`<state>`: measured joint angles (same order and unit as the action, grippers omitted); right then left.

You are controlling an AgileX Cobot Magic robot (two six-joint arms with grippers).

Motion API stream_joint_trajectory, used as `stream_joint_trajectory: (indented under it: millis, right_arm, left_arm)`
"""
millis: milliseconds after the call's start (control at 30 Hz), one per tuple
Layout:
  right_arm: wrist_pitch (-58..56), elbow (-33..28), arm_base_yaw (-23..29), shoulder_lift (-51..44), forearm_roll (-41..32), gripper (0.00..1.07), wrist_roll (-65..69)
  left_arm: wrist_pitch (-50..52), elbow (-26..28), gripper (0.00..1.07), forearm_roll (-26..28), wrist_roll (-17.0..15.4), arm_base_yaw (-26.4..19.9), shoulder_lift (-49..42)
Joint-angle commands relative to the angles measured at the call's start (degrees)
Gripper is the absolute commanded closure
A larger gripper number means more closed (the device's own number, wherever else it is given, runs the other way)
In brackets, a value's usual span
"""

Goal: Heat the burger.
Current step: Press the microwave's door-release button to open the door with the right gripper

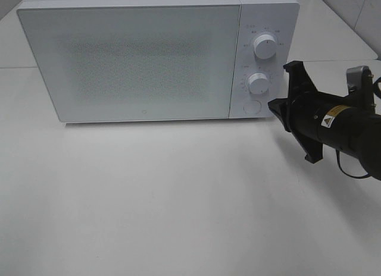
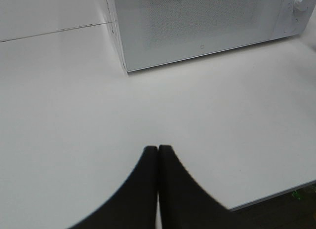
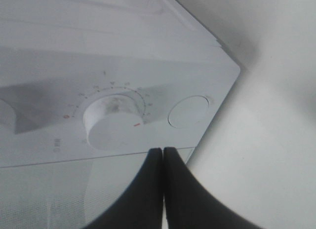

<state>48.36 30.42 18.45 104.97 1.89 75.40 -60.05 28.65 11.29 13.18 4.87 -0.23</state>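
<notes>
**Door button next**

Boxy white microwave [image 1: 128,56], door closed; the burger is out of sight, presumably inside. Black right gripper [image 3: 163,151], jaws pinched together and empty, hovers just beside the lower round white knob [image 1: 258,84]. Button step, I'd judge: it must stay shut, then press the round button below that knob.

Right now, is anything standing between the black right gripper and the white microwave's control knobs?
Nothing visible does. The shut black right gripper faces the white microwave's lower round knob, only air between. The frosted door is closed; no burger shows.
</notes>
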Motion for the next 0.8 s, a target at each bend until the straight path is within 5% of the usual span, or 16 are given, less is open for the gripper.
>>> stream_joint_trajectory:
  millis: [33, 800]
  right_arm:
    - [1.38, 1.60, 0.92, 1.32, -0.06, 1.07, -1.03]
    - [0.74, 8.14, 0.92, 9.40, -3.84, 1.07, -3.09]
  left_arm:
    - [0.69, -0.29, 1.06, 0.34, -0.17, -0.17, -0.29]
    - [0.69, -0.29, 1.06, 0.34, -0.17, -0.17, -0.29]
